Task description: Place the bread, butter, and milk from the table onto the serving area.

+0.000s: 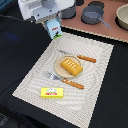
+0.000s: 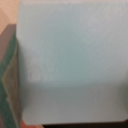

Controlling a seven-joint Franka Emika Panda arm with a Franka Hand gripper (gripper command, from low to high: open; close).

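My gripper point(image 1: 52, 24) is at the top of the exterior view, shut on the milk point(image 1: 54, 31), a white and light-blue carton hanging just off the far corner of the serving area point(image 1: 30, 82). In the wrist view the carton's pale blue face point(image 2: 70, 55) fills almost the whole picture. The bread point(image 1: 70, 67), a golden-orange loaf, lies on the round tan plate point(image 1: 59, 64) in the middle of the beige placemat. The butter point(image 1: 52, 92), a flat yellow packet, lies on the placemat near its front edge. The black table point(image 1: 107, 100) surrounds the placemat.
An orange-handled fork lies in front of the plate; an orange-handled knife point(image 1: 86, 58) lies behind it. A pinkish-brown board point(image 1: 112, 31) with grey pots point(image 1: 92, 15) stands at the back right.
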